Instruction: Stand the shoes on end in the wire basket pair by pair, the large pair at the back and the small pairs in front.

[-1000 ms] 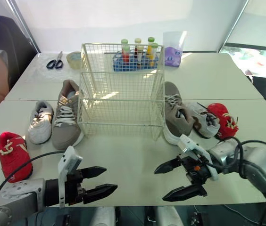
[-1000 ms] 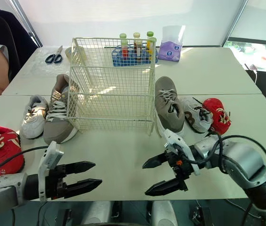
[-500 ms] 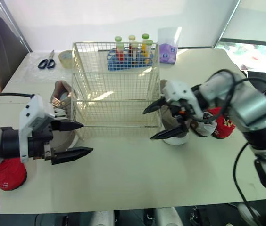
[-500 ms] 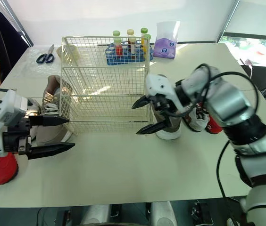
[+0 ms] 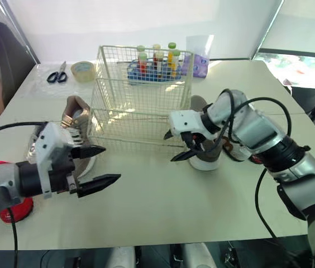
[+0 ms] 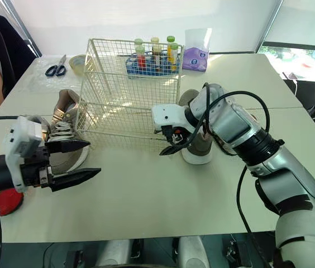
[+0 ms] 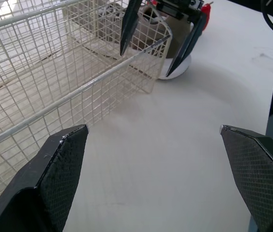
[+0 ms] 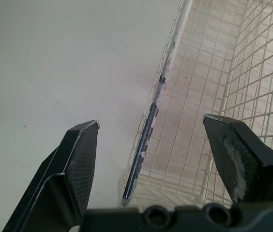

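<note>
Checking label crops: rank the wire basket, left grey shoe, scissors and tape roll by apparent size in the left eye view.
Largest: wire basket
Then: grey shoe
Smallest: scissors and tape roll, which look alike; not ranked.

I read the wire basket (image 5: pixel 141 111) as cream-white against a pale beige bench (image 5: pixel 163 212), with a taupe, white-soled shoe (image 6: pixel 204 147) and a red shoe (image 6: pixel 1 204). The black fingers (image 7: pixel 61 166) show a fine cross-hatch pattern. The tube rack (image 5: pixel 146 72) is blue with green-capped tubes (image 5: pixel 172 51), the pouch (image 5: pixel 198 60) purple and the scissors (image 5: pixel 55 73) black-handled.
</note>
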Available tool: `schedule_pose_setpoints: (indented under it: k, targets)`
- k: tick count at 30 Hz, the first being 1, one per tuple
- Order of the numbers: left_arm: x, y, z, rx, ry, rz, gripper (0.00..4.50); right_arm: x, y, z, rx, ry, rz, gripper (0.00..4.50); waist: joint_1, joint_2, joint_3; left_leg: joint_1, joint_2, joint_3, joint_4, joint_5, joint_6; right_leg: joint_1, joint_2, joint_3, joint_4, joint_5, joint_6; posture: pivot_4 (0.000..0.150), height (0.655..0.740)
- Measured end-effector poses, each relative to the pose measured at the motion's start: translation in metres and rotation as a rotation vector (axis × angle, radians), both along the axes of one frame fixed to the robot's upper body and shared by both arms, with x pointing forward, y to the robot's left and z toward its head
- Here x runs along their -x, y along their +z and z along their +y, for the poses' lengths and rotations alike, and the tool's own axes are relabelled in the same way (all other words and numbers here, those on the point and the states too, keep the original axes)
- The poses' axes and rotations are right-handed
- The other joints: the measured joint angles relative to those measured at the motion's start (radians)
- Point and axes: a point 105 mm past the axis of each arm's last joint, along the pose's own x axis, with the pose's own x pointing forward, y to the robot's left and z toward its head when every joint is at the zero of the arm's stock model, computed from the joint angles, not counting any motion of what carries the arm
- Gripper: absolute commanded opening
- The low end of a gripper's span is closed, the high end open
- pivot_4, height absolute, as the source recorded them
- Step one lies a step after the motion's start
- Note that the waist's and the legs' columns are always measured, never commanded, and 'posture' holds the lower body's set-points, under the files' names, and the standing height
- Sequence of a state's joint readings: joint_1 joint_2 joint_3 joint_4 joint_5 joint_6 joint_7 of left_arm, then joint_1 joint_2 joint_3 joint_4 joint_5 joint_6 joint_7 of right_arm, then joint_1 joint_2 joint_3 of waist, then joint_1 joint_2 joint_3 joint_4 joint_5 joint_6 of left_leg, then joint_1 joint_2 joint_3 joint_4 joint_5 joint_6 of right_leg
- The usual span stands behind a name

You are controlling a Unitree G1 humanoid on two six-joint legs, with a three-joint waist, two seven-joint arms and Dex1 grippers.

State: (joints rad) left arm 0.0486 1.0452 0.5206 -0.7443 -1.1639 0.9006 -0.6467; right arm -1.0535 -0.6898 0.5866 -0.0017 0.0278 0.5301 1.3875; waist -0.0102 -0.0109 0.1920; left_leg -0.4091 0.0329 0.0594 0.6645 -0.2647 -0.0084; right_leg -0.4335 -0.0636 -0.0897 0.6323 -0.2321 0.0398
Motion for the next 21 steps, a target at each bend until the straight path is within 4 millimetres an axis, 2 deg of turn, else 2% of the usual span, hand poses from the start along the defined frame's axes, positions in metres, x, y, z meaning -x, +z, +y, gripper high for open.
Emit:
schedule_pose_setpoints:
  k: [5,11,17,19,20,21]
  targets:
    - [-0.007,0.000,-0.002,-0.002,-0.007,-0.019,4.50,-0.002,-0.003,-0.003,0.031,0.037,-0.070,3.24,0.000,0.000,0.000,0.001,0.000,0.000,0.000,0.000,0.000,0.001,0.000,0.000,0.000,0.000,0.000,0.150,0.7400]
    - [-0.014,-0.003,-0.002,0.004,-0.016,-0.019,4.50,-0.003,-0.002,-0.005,0.029,0.060,-0.072,3.24,0.001,0.000,0.000,0.001,0.000,0.000,0.000,0.000,0.000,0.001,0.000,0.000,0.000,0.000,0.000,0.150,0.7400]
    - [-0.018,-0.007,0.000,0.017,-0.008,-0.024,4.50,0.004,0.011,-0.009,-0.049,0.091,-0.026,3.24,0.005,0.000,0.001,-0.001,0.000,0.000,0.000,0.000,0.000,0.000,0.000,0.000,0.000,0.000,0.001,0.150,0.7400]
    - [-0.019,-0.012,0.000,0.024,-0.011,-0.006,4.50,0.007,0.021,-0.008,-0.098,0.126,-0.035,4.29,0.005,0.000,0.001,-0.001,0.000,0.000,0.000,0.000,0.000,0.000,0.000,0.000,0.000,0.000,0.001,0.150,0.7400]
    - [-0.020,-0.013,0.000,0.026,-0.008,-0.001,4.50,0.009,0.029,-0.008,-0.126,0.139,-0.058,4.49,0.005,0.000,0.001,-0.001,0.000,0.000,0.000,0.000,0.000,0.000,0.000,0.000,0.000,0.000,0.001,0.150,0.7400]
    - [-0.020,-0.013,0.000,0.031,-0.009,-0.003,4.50,0.010,0.036,-0.009,-0.149,0.149,-0.081,4.49,0.005,0.000,0.001,-0.001,0.000,0.000,0.000,0.000,0.000,0.000,0.000,0.000,0.000,0.000,0.001,0.150,0.7400]
